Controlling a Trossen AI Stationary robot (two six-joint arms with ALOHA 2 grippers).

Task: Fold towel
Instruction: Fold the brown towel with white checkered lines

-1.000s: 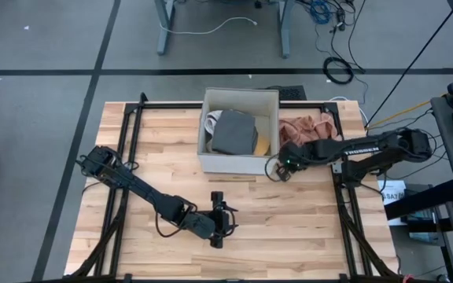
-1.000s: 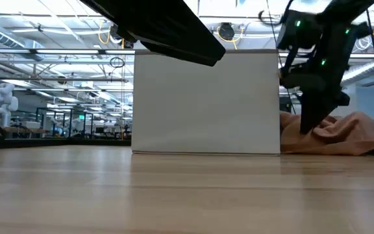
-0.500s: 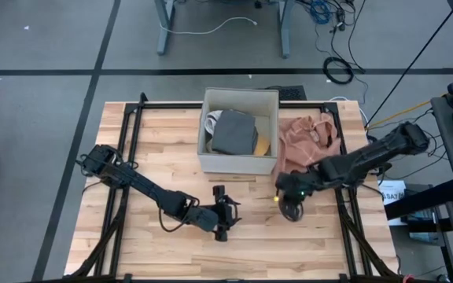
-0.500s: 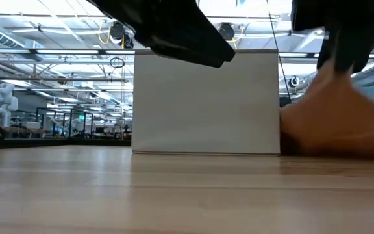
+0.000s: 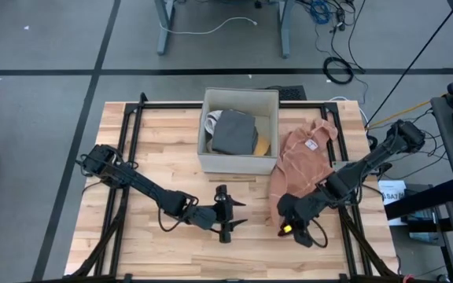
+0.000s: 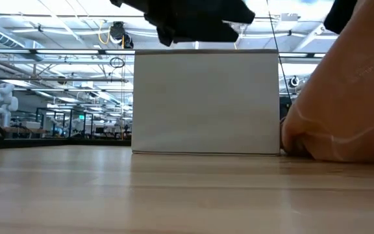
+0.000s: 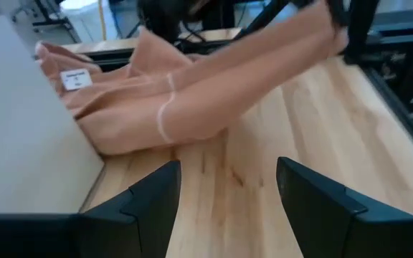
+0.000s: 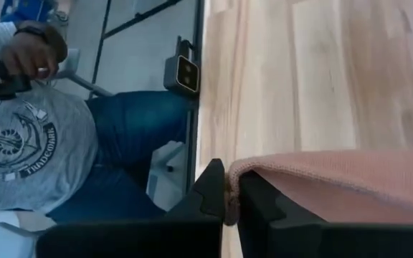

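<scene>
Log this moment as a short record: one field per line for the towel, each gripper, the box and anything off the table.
towel: pink towel, stretched across the table right of the box, one edge pinched
right gripper: shut on towel edge, near the table's front
left gripper: open, holding nothing, at front centre
box: white box at the table's back, holding folded grey cloth
off table: person seated beside it, seen in right wrist view

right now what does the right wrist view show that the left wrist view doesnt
Only the right wrist view: a seated person beyond the table. Only the left wrist view: the left gripper open and empty, the white box wall, the towel's label. Both: the pink towel, the right gripper holding it, and the wooden table.
</scene>
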